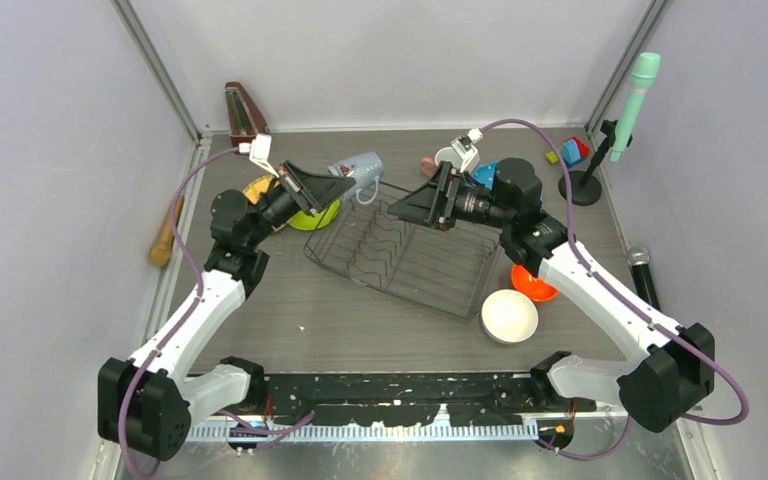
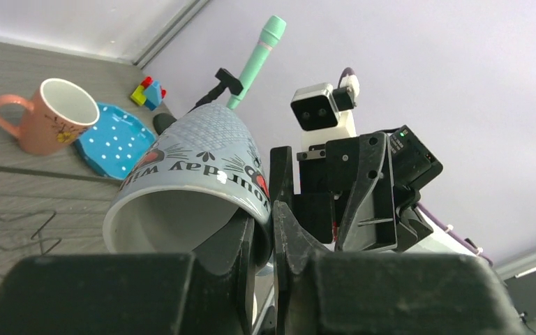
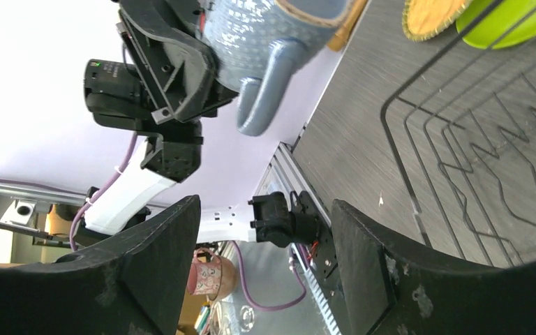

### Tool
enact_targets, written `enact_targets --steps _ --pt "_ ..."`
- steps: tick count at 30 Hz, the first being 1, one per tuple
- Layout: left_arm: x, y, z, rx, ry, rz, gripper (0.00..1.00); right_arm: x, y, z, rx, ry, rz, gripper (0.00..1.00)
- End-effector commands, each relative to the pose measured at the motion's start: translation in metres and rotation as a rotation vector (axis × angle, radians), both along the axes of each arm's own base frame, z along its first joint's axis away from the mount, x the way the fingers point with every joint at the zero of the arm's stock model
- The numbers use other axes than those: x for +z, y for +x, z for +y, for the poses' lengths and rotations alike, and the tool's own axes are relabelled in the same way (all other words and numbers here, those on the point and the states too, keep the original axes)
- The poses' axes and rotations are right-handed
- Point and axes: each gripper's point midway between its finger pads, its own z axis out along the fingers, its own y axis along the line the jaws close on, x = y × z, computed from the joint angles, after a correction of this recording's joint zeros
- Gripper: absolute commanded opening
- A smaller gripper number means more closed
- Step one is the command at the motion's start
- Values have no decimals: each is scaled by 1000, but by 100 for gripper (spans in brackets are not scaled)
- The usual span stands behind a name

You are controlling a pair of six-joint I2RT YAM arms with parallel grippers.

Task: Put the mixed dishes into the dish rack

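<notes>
the left hand (image 1: 345, 186) is clenched on the rim wall of the small pale grey-blue cup (image 1: 364, 169), with one finger inside and one outside. it holds the cup in the air high above the far left corner of the dish rack (image 1: 430, 282), tilted on its side with the handle toward the rack. the right hand (image 1: 398, 206) hangs over the far side of the rack and faces the cup, its fingers apart and nothing between them. the cup is near it but not inside the gap. i judge the step is to bring this cup into the rack, perhaps with help of the right hand. to do it well, the cup should go down slowly past the rim wire until it rests between the zigzag dividers (image 1: 385, 240), and only then should the left hand release. if the right hand takes it, it should close on the body first, not on the thin handle. the lime green plate (image 1: 315, 216) and the yellow-orange plate (image 1: 257, 187) lie on the bench (image 1: 360, 330) left of the rack, and the white bowl (image 1: 509, 316) and orange bowl (image 1: 538, 287) by its near right corner.
</notes>
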Motion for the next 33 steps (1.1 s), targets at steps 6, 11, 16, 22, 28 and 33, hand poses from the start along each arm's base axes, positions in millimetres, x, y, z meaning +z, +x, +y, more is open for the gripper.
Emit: enact_targets --steps 6,11,16,22,28,33 --pt "47 -22 -11 -94 -84 -260 0 39 12 9 -40 62 -116 66" --pt "46 -26 -17 -125 -90 -273 0 40 16 15 -34 79 -100 64" --pt "43 -26 -18 -129 -91 -270 0 38 24 9 -96 32 -117 64" --pt "27 0 4 10 -47 -144 0 26 36 -14 -213 -90 -121 78" --pt "-100 4 150 688 633 503 0 -18 53 -83 -493 -443 -134 83" --pt "-155 -40 206 819 905 726 0 -40 67 -126 -676 -635 -110 83"
